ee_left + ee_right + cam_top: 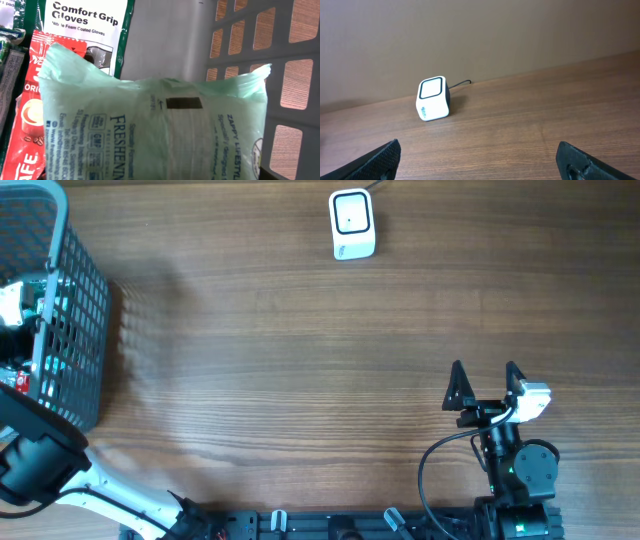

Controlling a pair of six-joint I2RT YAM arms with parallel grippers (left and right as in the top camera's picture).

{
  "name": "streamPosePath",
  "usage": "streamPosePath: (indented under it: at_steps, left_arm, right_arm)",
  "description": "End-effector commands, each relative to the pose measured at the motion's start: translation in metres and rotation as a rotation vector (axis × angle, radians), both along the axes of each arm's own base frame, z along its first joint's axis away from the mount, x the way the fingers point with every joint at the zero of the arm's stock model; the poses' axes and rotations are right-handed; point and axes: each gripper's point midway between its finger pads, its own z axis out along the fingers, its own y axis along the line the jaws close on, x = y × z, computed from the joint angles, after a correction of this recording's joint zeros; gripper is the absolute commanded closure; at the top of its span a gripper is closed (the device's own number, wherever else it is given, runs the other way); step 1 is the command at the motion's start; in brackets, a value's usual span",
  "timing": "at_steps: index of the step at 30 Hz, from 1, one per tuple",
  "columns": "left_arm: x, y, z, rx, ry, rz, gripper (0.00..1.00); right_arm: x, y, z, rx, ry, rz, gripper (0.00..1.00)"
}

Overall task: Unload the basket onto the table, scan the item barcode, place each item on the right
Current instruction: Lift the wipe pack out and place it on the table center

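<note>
The right arm (520,470) sits folded close to its base, wrist level. The right gripper (486,385) points forward, its fingers (380,160) spread wide apart and empty. The left arm (40,462) extends far to the left. The left gripper is hidden; its jaw setting cannot be determined.

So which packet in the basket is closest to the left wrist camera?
The pale green pouch; the red sachet and gloves pack lie behind it.
</note>
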Motion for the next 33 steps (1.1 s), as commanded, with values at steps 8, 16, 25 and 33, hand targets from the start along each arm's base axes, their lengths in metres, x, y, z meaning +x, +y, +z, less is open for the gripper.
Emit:
streamPosePath:
  at_steps: [8, 16, 25, 33]
  left_arm:
    - [-0.007, -0.006, -0.014, -0.023, 0.047, -0.003, 0.25]
    - [-0.009, -0.006, -0.026, -0.015, 0.048, -0.001, 0.46]
    - [0.014, 0.018, 0.053, 0.087, -0.093, 0.108, 0.49]
    - [0.01, 0.017, 0.236, 0.338, -0.438, 0.219, 0.48]
  right_arm:
    - [0.0, -0.003, 0.001, 0.003, -0.006, -0.015, 0.0]
    - [0.0, -0.003, 0.001, 0.003, -0.006, -0.015, 0.0]
    - [0.0, -0.003, 0.001, 0.003, -0.006, -0.015, 0.0]
    - [0.0, -0.003, 0.001, 0.003, -0.006, -0.015, 0.0]
